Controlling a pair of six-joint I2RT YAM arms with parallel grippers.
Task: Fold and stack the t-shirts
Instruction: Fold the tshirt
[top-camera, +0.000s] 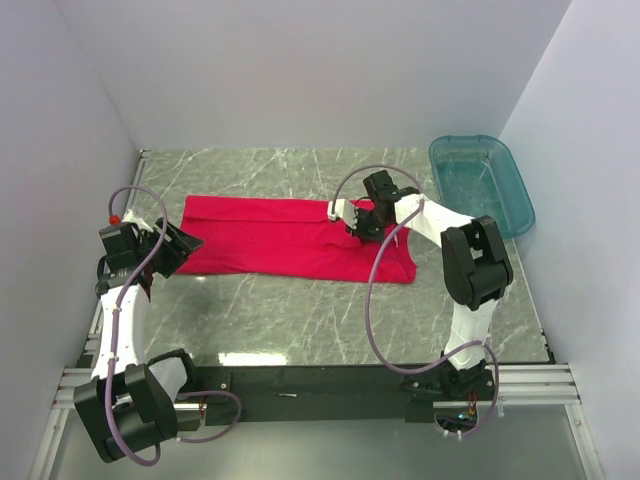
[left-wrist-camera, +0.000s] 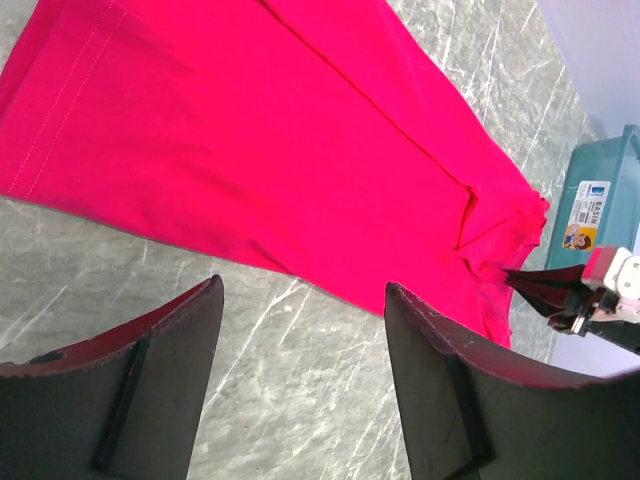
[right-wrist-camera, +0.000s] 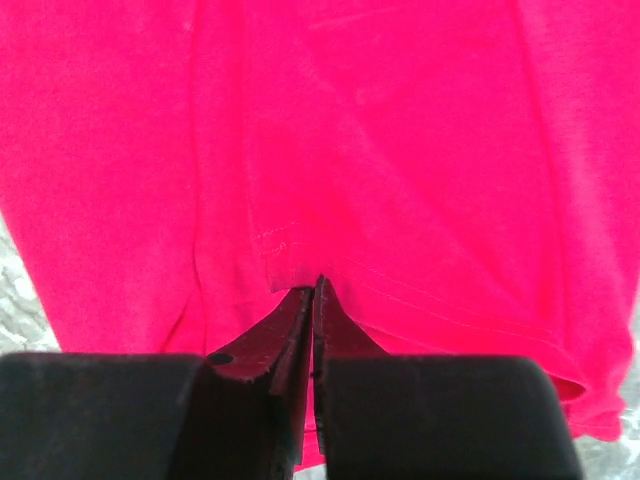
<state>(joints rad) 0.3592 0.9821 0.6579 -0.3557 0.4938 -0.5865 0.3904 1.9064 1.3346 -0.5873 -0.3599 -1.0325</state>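
Top external view shows one red t-shirt (top-camera: 290, 237) that lies flat on the gray marble tabletop (top-camera: 300, 320). It is folded to a long strip and it runs from left to right across the middle of the table, somewhat closer to the far edge than to the near edge.

At the far right corner stands a teal plastic tub (top-camera: 480, 180), apart from the cloth (in the left wrist view a small label is seen on its side).

At the left end of the t-shirt is the left gripper (top-camera: 183, 244). In the left wrist view its two fingers (left-wrist-camera: 170, 350) are spread wide, with bare tabletop between them and the near hem of the t-shirt (left-wrist-camera: 280, 140) just beyond the tips. It holds nothing.

Over the right part of the t-shirt is the right gripper (top-camera: 362, 226). In the right wrist view its fingers (right-wrist-camera: 290, 320) are pressed together, and the tips pinch a small fold of the red cloth (right-wrist-camera: 400, 150) at a seam, where creases run together.
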